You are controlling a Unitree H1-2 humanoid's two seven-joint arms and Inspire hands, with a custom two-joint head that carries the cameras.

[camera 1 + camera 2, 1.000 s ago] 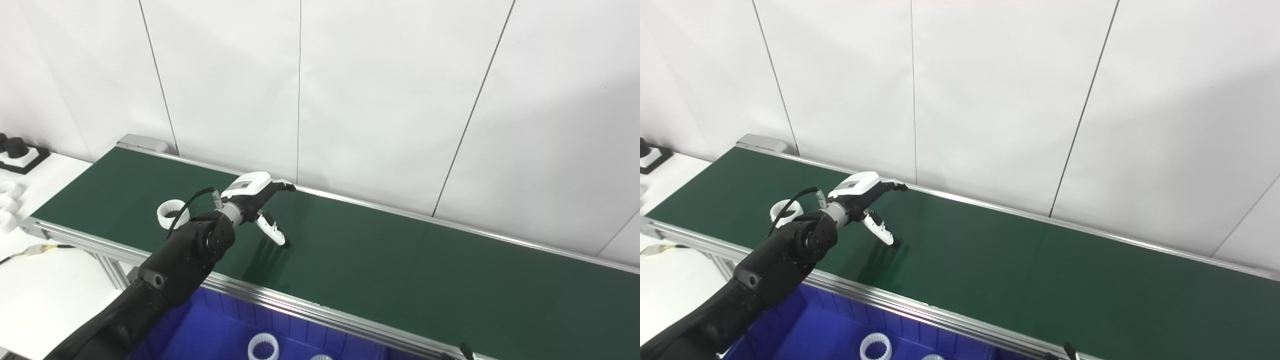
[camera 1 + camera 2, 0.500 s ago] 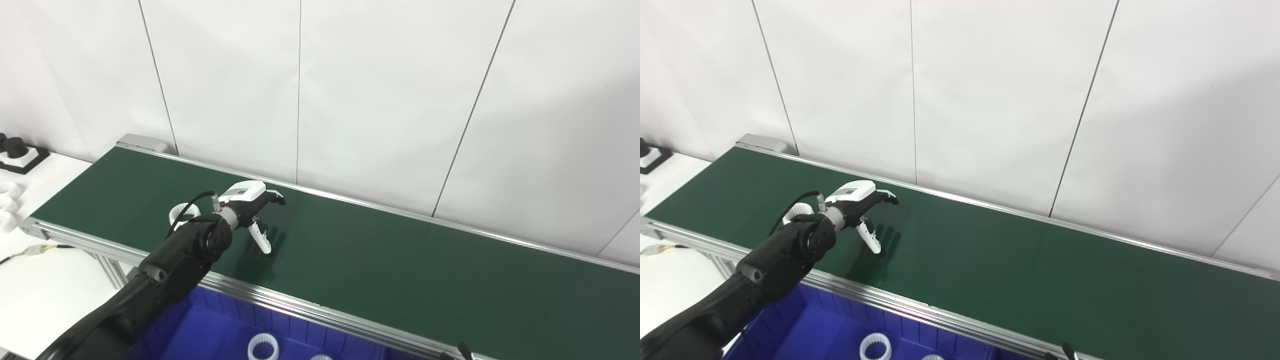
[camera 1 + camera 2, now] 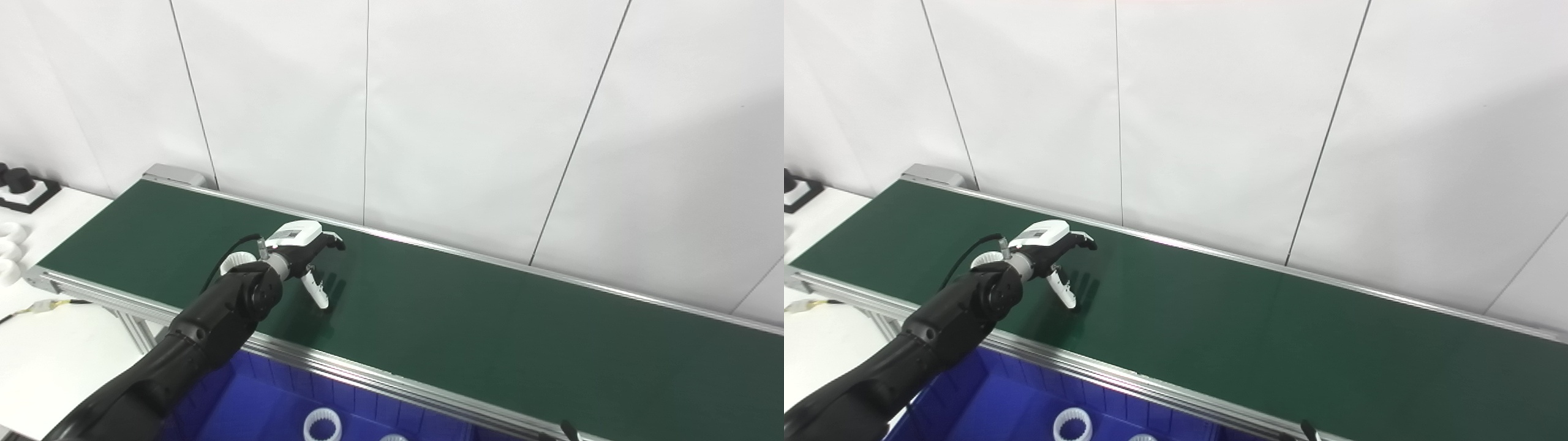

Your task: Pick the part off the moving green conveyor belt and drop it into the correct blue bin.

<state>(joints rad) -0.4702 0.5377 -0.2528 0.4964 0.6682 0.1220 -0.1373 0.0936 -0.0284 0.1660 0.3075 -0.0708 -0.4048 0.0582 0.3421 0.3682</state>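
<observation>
- Left hand [image 3: 304,257] is low over the green belt [image 3: 490,318], fingers spread apart, nothing in it. Thumb points down toward the belt and the fingertips [image 3: 339,244] reach out toward the far rail.
- The part, a white toothed ring [image 3: 236,262], sits on the belt just behind the left wrist, on the side nearer the belt's left end. The wrist and the black cable cover most of it, so only a sliver shows. Can't tell if the hand touches it; looks like it's just beside the wrist, not between the fingers.
- Left arm [image 3: 202,331] comes up from the bottom left and crosses the near rail of the belt.
- Blue bin [image 3: 257,410] is below the near rail, at the bottom of the view. There's a white ring [image 3: 322,425] lying in it, same kind as the part, and the edge of another one next to it.
- Right hand: only a small dark tip [image 3: 569,429] pokes in at the bottom edge on the right, so can't tell if it's open or closed.
- Far left, on the white table [image 3: 61,361], a few more white rings [image 3: 11,254] and a black piece [image 3: 21,184] on a base.
</observation>
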